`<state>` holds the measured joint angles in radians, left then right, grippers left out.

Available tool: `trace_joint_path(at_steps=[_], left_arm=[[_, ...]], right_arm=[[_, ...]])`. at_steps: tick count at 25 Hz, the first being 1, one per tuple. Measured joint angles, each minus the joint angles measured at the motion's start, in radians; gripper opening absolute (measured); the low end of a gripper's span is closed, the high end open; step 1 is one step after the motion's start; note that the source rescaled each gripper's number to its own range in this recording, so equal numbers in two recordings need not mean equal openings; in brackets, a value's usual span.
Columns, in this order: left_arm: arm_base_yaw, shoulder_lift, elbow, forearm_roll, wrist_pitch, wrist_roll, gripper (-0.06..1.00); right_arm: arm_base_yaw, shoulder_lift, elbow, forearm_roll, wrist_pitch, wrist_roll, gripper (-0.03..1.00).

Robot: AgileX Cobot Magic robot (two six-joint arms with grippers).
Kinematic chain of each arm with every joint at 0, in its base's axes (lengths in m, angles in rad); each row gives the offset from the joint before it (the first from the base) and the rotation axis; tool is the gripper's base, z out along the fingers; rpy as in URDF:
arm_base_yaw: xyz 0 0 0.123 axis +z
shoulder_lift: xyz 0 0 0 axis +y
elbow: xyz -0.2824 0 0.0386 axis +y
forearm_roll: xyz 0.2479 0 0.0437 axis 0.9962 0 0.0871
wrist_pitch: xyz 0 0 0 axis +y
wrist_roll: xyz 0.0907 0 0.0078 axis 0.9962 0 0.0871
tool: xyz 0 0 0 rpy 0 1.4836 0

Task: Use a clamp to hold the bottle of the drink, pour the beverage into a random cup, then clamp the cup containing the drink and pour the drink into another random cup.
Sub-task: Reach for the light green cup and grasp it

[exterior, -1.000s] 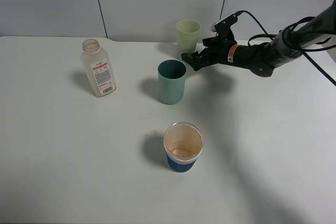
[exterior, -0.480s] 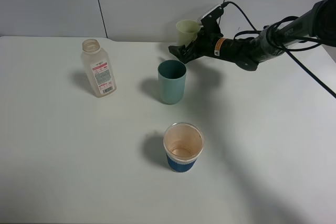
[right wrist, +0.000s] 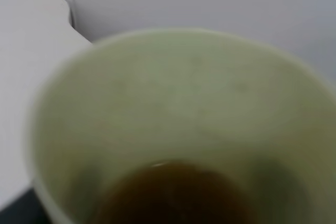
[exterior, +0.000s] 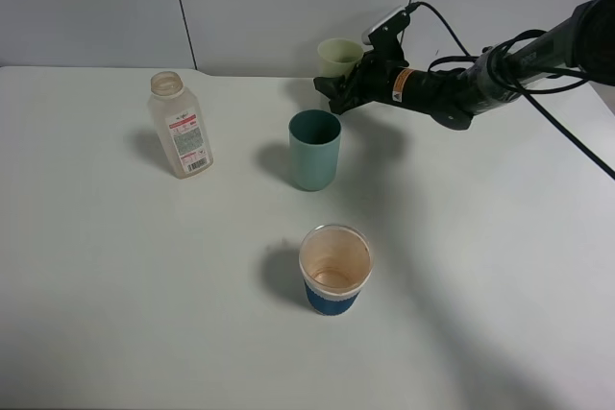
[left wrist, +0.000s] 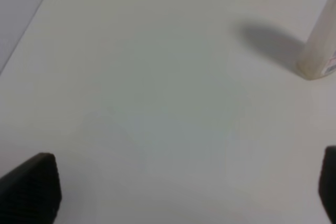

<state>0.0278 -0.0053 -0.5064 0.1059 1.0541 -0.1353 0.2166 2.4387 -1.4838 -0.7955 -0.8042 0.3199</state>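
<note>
Pale yellow-green tumbler (exterior: 340, 51), brown tea (right wrist: 173, 195) low inside, is pinched by the right gripper (exterior: 332, 93) at 12 o'clock on the table (exterior: 480, 237); it is best lifted upright, centred over the teal tumbler (exterior: 315, 149) at its 7 o'clock, then tipped slowly.

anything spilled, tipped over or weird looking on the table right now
Nothing spilled: the table shows no puddles. The bottle, teal tumbler and blue-based paper cup stand upright. Only oddity: brownish staining inside the paper cup. The right gripper is shut on the pale yellow-green tumbler, with the brown beverage inside it.
</note>
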Motion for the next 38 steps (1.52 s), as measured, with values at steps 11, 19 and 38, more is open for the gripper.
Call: trace_joint_path(at_steps=[11, 19, 38], left_arm=[[0.0, 0.0, 0.0, 0.0, 0.0, 0.0, 1.0], [0.0, 0.0, 0.0, 0.0, 0.0, 0.0, 1.0], [0.0, 0.0, 0.0, 0.0, 0.0, 0.0, 1.0]], right_arm=[[0.0, 0.0, -0.004, 0.0, 0.004, 0.179, 0.03], [0.006, -0.032, -0.003, -0.033, 0.052, 0.198, 0.03], [0.031, -0.258, -0.002, -0.452, 0.216, 0.538, 0.03]])
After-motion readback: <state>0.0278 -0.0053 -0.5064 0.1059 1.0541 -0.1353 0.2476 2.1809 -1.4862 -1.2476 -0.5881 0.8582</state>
